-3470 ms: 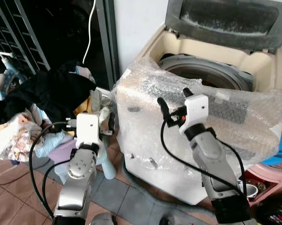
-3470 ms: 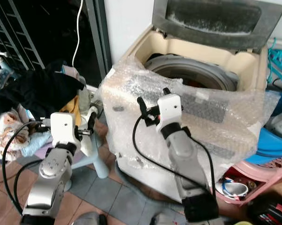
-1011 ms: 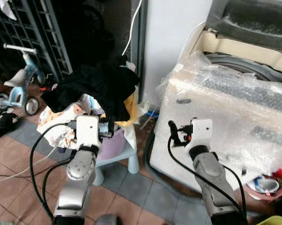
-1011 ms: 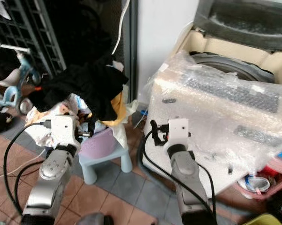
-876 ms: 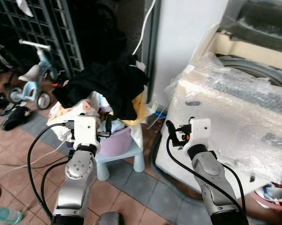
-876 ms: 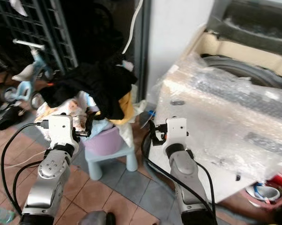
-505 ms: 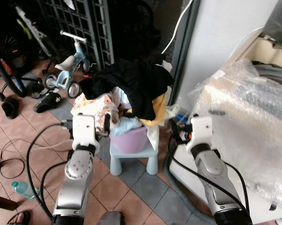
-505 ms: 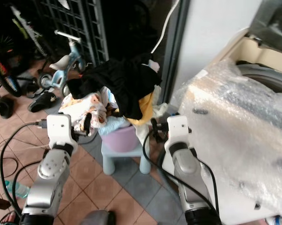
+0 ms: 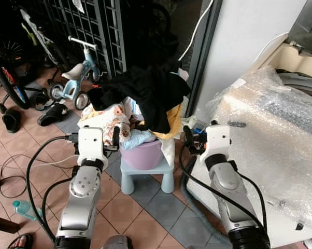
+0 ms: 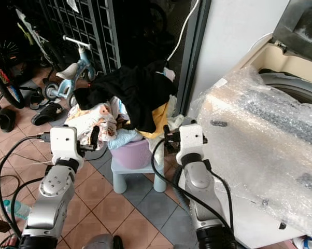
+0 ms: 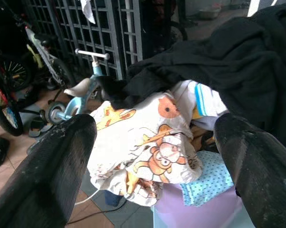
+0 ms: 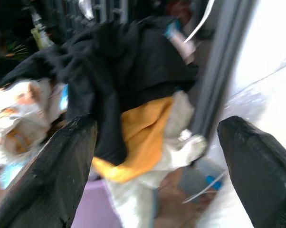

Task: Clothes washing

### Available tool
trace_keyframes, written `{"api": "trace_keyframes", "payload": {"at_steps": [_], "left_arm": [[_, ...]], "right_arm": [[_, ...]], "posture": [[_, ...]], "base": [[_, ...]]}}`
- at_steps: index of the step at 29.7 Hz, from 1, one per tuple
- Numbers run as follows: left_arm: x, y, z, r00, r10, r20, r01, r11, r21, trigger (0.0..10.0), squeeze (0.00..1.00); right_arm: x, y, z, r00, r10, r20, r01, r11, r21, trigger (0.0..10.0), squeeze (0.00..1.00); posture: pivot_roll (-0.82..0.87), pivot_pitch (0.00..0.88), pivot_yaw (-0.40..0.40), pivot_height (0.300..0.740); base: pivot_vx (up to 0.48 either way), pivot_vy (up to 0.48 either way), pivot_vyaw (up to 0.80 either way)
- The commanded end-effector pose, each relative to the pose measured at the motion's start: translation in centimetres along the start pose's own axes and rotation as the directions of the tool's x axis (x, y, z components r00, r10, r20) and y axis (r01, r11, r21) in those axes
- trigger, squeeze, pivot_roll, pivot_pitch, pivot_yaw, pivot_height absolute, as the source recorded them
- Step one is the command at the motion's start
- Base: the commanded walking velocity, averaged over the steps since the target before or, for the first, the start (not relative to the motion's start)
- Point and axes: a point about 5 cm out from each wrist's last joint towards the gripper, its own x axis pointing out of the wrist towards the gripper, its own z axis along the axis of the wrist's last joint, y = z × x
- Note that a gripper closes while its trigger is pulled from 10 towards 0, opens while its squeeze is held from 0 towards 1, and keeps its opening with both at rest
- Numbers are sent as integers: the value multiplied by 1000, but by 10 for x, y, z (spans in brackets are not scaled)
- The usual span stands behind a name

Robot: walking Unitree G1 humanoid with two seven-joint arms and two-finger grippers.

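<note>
A heap of clothes fills a purple basin (image 9: 142,154) that stands on a pale blue stool (image 9: 145,175). A black garment (image 9: 145,93) lies on top, over a yellow one (image 9: 172,122) and a white cloth with bear prints (image 11: 147,142). My left gripper (image 11: 155,126) is open just left of the heap, facing the bear cloth. On the heap's right side my right gripper (image 12: 158,124) is open too, facing the black and yellow garments. Nothing is held in either. The washing machine (image 9: 280,140), wrapped in bubble wrap with its lid up, stands at the right.
A child's tricycle (image 9: 75,78) and a dark metal grate (image 9: 94,26) stand behind the heap. Sandals (image 9: 51,113), a bicycle wheel (image 9: 5,78), a water bottle (image 9: 24,208) and loose cables lie on the tiled floor at the left. A grey hose (image 9: 189,199) runs beside the washer.
The camera has swung left from the washer's open tub to the clothes heap. My right gripper now sits closer to the heap's right side. Both grippers stay open.
</note>
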Motion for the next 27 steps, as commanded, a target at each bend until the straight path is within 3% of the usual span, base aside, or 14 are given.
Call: {"api": "trace_keyframes", "payload": {"at_steps": [1, 9, 10, 13, 16, 17, 20, 24, 27], "left_arm": [[1, 5, 3, 1000, 15, 0, -15, 1000, 4, 10000, 0], [1, 5, 3, 1000, 22, 5, -22, 1000, 10, 10000, 0], [1, 4, 4, 1000, 20, 9, -20, 1000, 12, 10000, 0], [1, 4, 5, 1000, 20, 22, -20, 1000, 18, 10000, 0], [1, 1, 8, 1000, -12, 29, 10, 999, 39, 10000, 0], [3, -2, 18, 998, -26, 56, 25, 999, 30, 10000, 0], [3, -4, 26, 995, -35, 88, 32, 999, 35, 10000, 0], [1, -4, 21, 998, -17, 56, 16, 1000, 18, 10000, 0], [0, -15, 29, 995, -48, 84, 45, 998, 32, 10000, 0]], "right_arm": [[-1, 2, -2, 1000, 20, -13, -20, 999, 32, 10000, 0], [2, 1, 2, 1000, -5, 3, 6, 997, -78, 10000, 0], [3, 2, 2, 1000, 17, 7, -17, 998, -53, 10000, 0], [4, -4, 5, 998, -57, 18, 58, 995, -75, 10000, 0], [6, -6, 3, 1000, -19, -7, 18, 998, -61, 10000, 0], [5, -8, 4, 1000, -18, 13, 18, 1000, 4, 10000, 0], [6, -8, 1, 1000, -23, 4, 23, 999, -27, 10000, 0], [15, -6, 9, 999, -36, 18, 37, 998, -59, 10000, 0], [14, -6, 11, 999, -28, 28, 29, 997, -65, 10000, 0]], "posture": [[-28, 0, 7, 740], [-29, 0, 7, 740], [-29, 0, 7, 740], [-30, 0, 6, 740], [-2, 0, -1, 740], [19, 0, -9, 740], [23, 0, -16, 740], [-7, 0, -11, 740], [-3, 0, -20, 740]], "base": [[0, 450, 0], [0, 450, 0], [0, 450, 0], [0, 387, 0], [0, 0, 0], [0, 0, 0], [0, 0, 0], [0, 0, 0], [0, 0, 0]]}}
